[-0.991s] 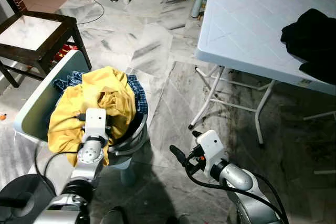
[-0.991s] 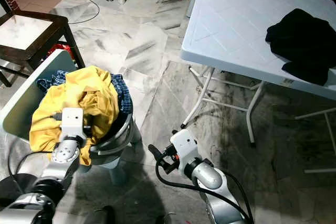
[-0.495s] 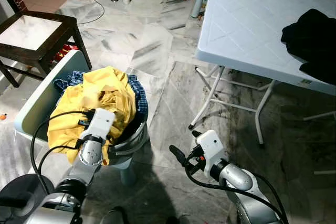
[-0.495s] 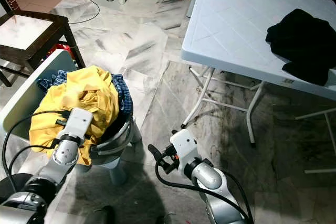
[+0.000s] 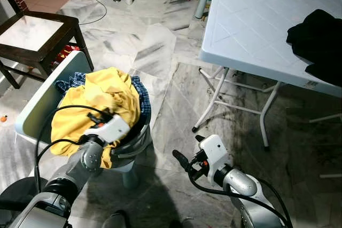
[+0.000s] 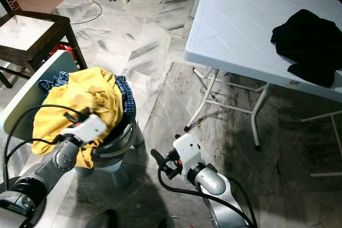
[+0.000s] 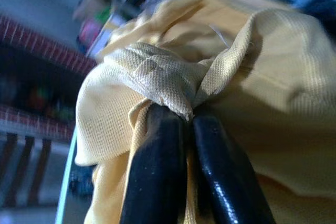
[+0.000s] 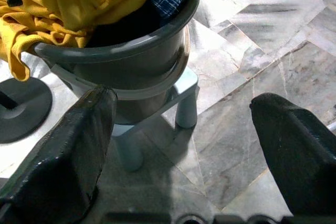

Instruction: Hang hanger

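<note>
A yellow garment (image 5: 101,100) is heaped on top of a grey bucket (image 8: 131,56), with blue plaid cloth (image 5: 141,92) beneath it. The bucket stands on a small pale stool (image 8: 176,95). My left gripper (image 7: 184,124) is shut on a bunched fold of the yellow garment (image 7: 157,72) at the near side of the heap; its white wrist (image 5: 109,129) lies against the cloth. My right gripper (image 8: 181,129) is open with nothing between its fingers, low over the marble floor to the right of the bucket (image 5: 140,132).
A white folding table (image 5: 251,20) stands at the right with a black garment (image 5: 320,41) on it; its legs reach the floor beyond my right arm. A dark wooden chair (image 5: 37,30) is at the far left, a pale chair back (image 5: 43,100) beside the bucket.
My left wrist has swung right across the yellow heap, and its cable now loops up over the cloth. The right arm has barely moved.
</note>
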### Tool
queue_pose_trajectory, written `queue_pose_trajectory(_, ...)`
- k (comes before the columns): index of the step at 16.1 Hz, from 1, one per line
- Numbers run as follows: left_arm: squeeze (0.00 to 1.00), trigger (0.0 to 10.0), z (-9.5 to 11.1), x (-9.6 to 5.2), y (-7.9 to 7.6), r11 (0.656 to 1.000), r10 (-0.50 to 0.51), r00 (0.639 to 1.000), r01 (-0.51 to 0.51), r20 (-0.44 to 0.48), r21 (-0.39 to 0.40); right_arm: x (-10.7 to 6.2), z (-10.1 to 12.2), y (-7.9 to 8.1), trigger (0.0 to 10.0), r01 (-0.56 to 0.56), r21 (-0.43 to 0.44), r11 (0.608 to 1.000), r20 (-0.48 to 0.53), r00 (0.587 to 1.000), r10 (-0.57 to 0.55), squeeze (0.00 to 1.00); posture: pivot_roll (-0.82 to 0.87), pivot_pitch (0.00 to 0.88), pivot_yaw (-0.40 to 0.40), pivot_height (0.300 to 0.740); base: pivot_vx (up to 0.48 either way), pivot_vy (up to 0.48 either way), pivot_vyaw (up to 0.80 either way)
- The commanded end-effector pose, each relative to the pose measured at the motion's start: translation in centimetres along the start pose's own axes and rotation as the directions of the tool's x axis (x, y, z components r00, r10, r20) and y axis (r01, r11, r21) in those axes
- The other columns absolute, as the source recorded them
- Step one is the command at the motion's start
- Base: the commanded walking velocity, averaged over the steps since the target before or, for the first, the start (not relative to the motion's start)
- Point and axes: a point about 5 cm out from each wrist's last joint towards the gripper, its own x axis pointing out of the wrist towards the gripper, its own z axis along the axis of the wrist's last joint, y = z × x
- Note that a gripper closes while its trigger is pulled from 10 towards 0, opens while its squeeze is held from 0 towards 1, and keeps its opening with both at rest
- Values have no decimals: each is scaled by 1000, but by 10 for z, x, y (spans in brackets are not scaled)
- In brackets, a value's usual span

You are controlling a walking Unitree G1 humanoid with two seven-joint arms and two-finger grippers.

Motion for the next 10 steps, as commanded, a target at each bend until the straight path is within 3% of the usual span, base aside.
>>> queue_pose_trajectory(1, 0, 0, 11, 3, -4, 993, -69, 994, 61, 84, 98, -2, 1, -1, 10000, 8, -4, 1000, 4, 1000, -8, 0, -96, 168, -104, 740, 0, 0, 0)
queue_pose_trajectory(4, 0, 0, 17, 4, -8, 964, -182, 975, 152, 125, 220, -1, 1, 0, 10000, 6, -3, 1000, 3, 1000, -6, 0, -95, 167, -103, 740, 0, 0, 0)
queue_pose_trajectory(6, 0, 0, 17, 5, -8, 961, -197, 973, 166, 123, 221, -1, 0, 0, 10000, 5, -3, 1000, 2, 1000, -5, 0, -96, 166, -99, 740, 0, 0, 0)
queue_pose_trajectory(7, 0, 784, 15, 5, -7, 974, -169, 980, 151, 100, 169, -1, 0, 1, 10000, 6, -1, 1000, 1, 1000, -6, 0, -97, 166, -99, 740, 0, 0, 0)
queue_pose_trajectory(8, 0, 7961, 13, 4, -7, 980, -151, 985, 138, 80, 146, -1, -1, 1, 10000, 7, -1, 1000, -1, 1000, -7, 0, -99, 167, -98, 740, 0, 0, 0)
queue_pose_trajectory(9, 0, 10000, 7, 1, -10, 988, -137, 990, 133, 46, 84, -2, -2, 1, 10000, 7, -2, 1000, -4, 1000, -7, 0, -99, 167, -98, 740, 0, 0, 0)
queue_pose_trajectory(10, 0, 10000, 6, -2, -12, 991, -127, 991, 125, 41, 48, -3, -2, 1, 10000, 8, -2, 1000, -5, 1000, -8, 0, -100, 168, -101, 740, 0, 0, 0)
